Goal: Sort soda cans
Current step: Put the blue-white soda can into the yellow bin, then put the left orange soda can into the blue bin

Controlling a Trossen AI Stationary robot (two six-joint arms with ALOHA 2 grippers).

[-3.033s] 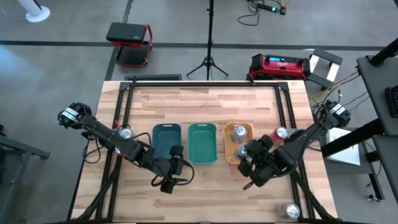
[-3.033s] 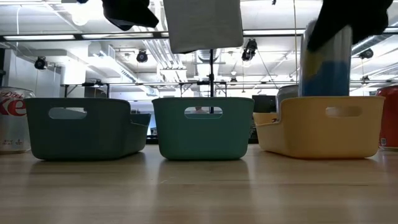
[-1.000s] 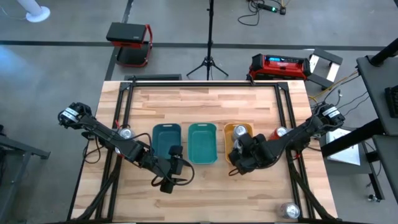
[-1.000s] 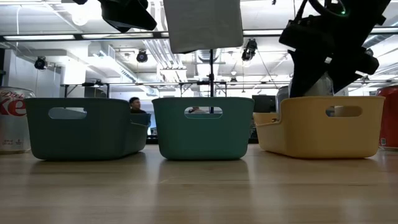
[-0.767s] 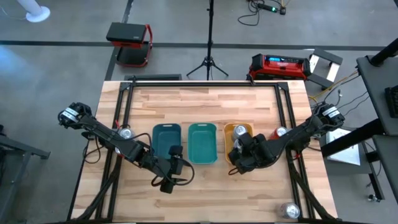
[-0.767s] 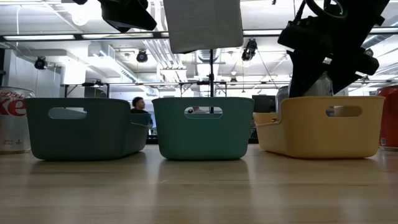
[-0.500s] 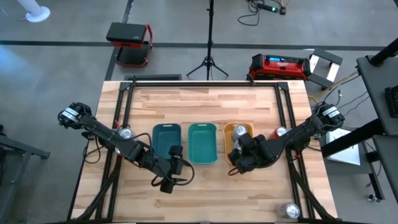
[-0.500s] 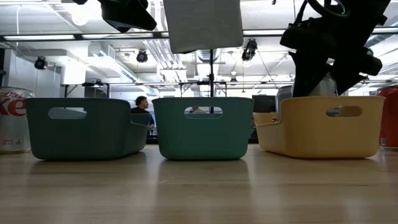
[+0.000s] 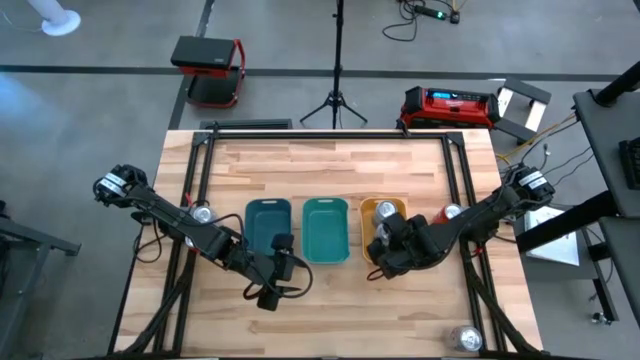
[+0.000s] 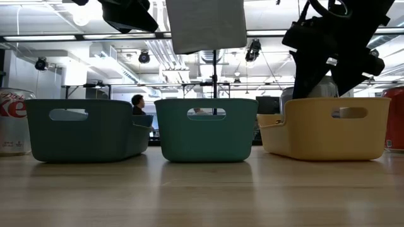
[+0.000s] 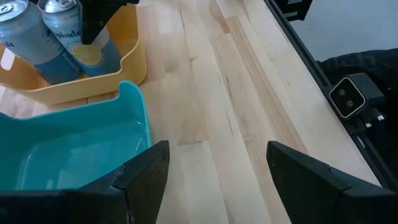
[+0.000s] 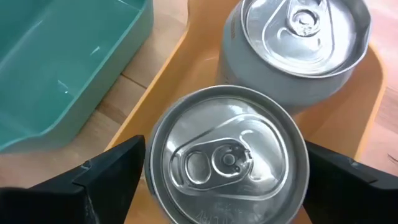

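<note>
**Right gripper over a can in the orange tray**

The right gripper (image 9: 385, 252) hangs over the near end of the orange tray (image 9: 398, 207), its fingers (image 12: 106, 171) spread to either side of a silver soda can (image 12: 228, 162) that stands upright inside the tray; the fingers flank the can's top and do not appear to press it. A second silver can (image 12: 297, 46) stands upright just beyond the first, in the far half of the same tray, the two nearly touching.

The orange tray is the rightmost of three set in a row across the middle of the table, with a teal tray (image 9: 325, 229) in the centre and a darker teal tray (image 9: 266, 222) on the left.

A red can (image 9: 451, 214) stands on the table just right of the orange tray. A silver can (image 9: 203, 213) stands left of the dark teal tray. Another silver can (image 9: 464, 338) sits near the table's front right corner.

The left gripper (image 9: 277, 268) waits above the table near the front end of the dark teal tray, jaws spread and holding nothing.
</note>
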